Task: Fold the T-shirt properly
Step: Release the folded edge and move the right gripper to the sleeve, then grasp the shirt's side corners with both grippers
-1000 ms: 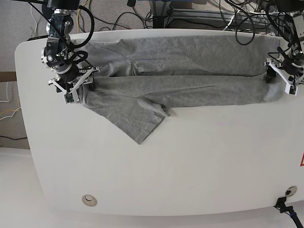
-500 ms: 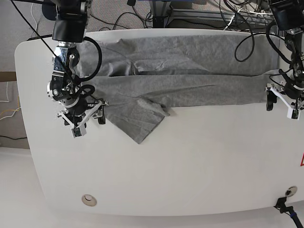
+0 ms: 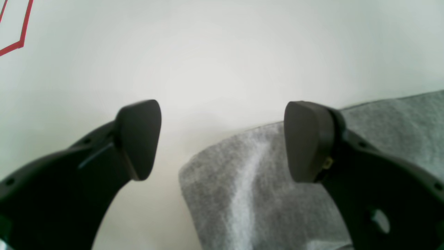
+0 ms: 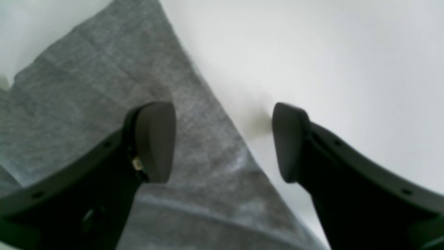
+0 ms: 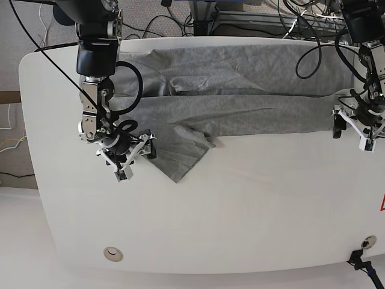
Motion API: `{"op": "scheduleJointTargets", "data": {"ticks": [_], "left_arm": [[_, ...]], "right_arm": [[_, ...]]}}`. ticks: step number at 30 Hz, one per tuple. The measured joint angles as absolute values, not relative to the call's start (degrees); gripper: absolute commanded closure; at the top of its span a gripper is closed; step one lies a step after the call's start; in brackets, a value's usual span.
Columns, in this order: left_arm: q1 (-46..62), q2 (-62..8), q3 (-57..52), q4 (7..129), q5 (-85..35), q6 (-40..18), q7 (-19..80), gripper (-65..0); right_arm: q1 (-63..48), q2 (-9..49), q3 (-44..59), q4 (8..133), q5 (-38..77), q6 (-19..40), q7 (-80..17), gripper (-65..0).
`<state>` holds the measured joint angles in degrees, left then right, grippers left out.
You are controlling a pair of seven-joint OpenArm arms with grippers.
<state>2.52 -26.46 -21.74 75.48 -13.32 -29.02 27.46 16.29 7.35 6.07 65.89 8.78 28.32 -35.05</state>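
Overhead, the right gripper [image 5: 136,162] hangs with its jaws spread wide and nothing between them, one finger over the cloth and the other over bare table [image 5: 240,211], straddling the slanted edge of a sleeve. Likewise the left gripper [image 5: 354,132] gapes empty at the far end, a rounded corner of fabric lying just below its pads. Between them the T-shirt [image 5: 240,90] stretches across the back of the table as a long, wrinkled heather-grey band folded lengthwise, plain side up, with one sleeve [image 5: 180,158] jutting toward the front.
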Motion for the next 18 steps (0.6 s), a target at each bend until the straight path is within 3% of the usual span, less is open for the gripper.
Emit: {"op": "scheduleJointTargets", "data": {"ticks": [11, 18], "left_arm": [[2.44, -26.65, -21.80, 75.05, -13.34, -28.77, 27.42, -52.2], [-0.32, -26.85, -21.91, 63.86, -13.39, -28.45, 26.81, -52.4]], "right_arm": [[14.87, 3.95, -0.05, 67.75, 9.17, 28.36, -34.30, -41.7], [14.74, 3.01, -0.05, 67.77, 9.21, 28.51, -34.24, -41.7]]}}
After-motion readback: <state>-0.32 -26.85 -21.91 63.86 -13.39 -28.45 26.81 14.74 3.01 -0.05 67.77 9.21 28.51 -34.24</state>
